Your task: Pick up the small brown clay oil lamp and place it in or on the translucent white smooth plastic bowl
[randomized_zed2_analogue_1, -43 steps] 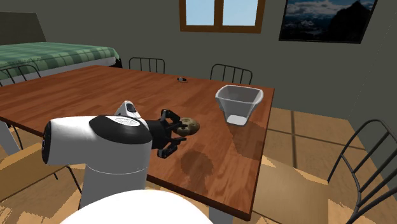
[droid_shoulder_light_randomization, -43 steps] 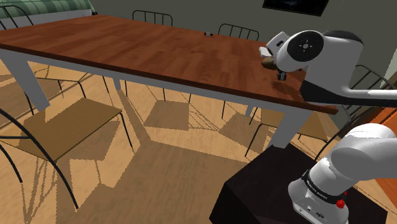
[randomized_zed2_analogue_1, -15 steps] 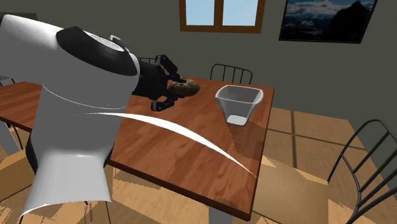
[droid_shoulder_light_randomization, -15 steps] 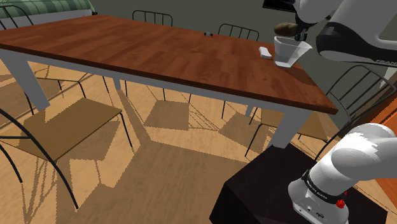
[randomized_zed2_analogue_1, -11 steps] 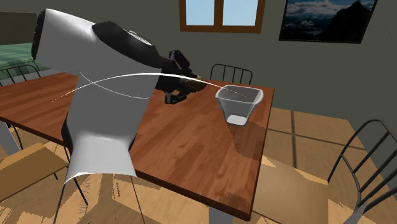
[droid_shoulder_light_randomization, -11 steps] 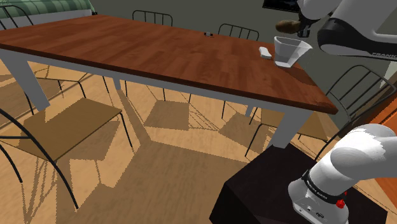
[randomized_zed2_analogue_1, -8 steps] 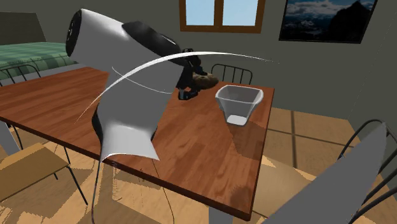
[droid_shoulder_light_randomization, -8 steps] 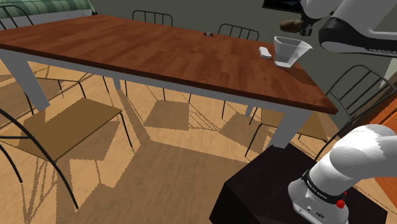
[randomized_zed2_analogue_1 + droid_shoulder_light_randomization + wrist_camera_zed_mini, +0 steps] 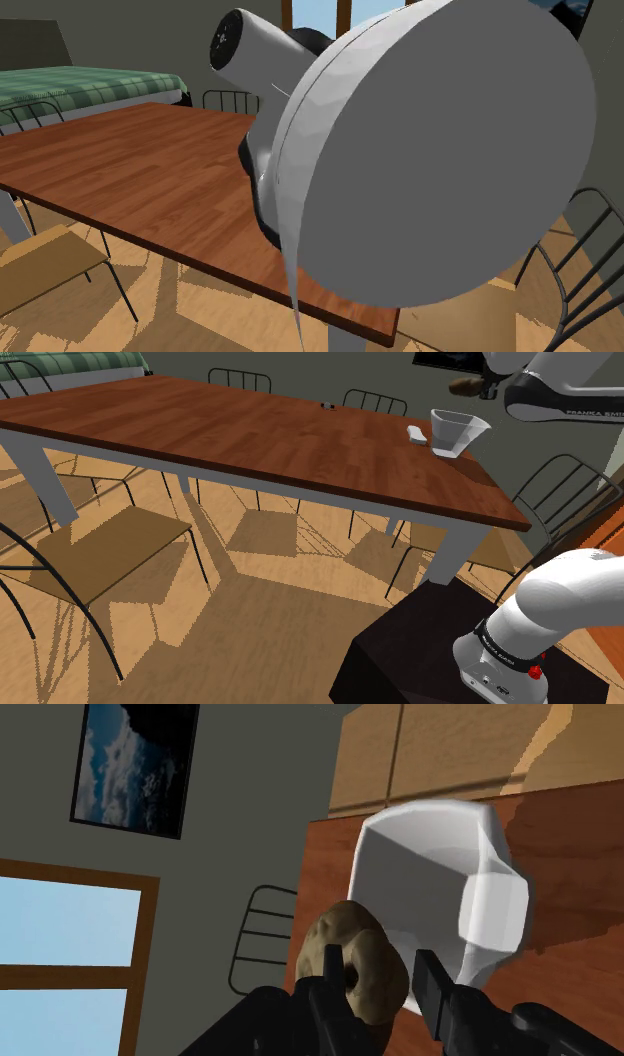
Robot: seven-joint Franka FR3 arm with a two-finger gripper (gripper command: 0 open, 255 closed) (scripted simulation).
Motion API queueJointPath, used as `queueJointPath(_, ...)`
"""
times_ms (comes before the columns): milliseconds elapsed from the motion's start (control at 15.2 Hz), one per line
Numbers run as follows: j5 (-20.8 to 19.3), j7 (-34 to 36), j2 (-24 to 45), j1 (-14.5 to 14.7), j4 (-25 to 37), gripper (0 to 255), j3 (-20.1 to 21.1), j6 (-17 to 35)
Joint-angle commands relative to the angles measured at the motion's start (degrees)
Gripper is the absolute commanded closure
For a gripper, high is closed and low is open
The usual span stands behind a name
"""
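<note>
— Where is the oil lamp [image 9: 462, 387]?
— Off the table [image 9: 250, 432]. It is a brown, lumpy thing hanging in the air, pinched between the two black fingers [image 9: 330, 1004] of the gripper [image 9: 378, 966], which is clamped on its sides.
— And the bowl [image 9: 456, 431]?
— Translucent white, upright, on the table near the far corner at the shoulder view's right, close to the short end edge. In that view the lamp hangs above it, clear of the rim and touching nothing but the fingers.
— Anything else on the wood?
— A tiny dark item [image 9: 327, 405] at the far long edge, well apart from the bowl; what it is I cannot tell.
— What does the wrist camera give?
— The lamp in front, the bowl's hollow just beyond the fingertips, brown table top under it, and a wire-backed chair [image 9: 265, 929] past the table's edge. A framed picture [image 9: 135, 764] and a wood-framed window [image 9: 60, 944] are on the grey wall [image 9: 250, 794].
— The second exterior view?
— The white arm [image 9: 440, 150] stands close to the lens, in front of the table's end; the brown top runs to that view's left, with a green-checked bed [image 9: 80, 85] behind.
— And the stand [image 9: 400, 657]?
— A dark box at the shoulder view's lower right
</note>
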Motion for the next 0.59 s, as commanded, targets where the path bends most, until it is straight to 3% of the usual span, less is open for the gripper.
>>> queueJointPath(0, -1.2, -0.8, 2.4, -0.6, 1.7, 255, -2.7, 2.9)
queueJointPath(396, -1.9, -4.3, 11.3, -1.2, 9.2, 255, -10.8, 10.9)
queueJointPath(528, -3.1, -2.8, 11.3, -1.6, 7.9, 255, -10.8, 11.8)
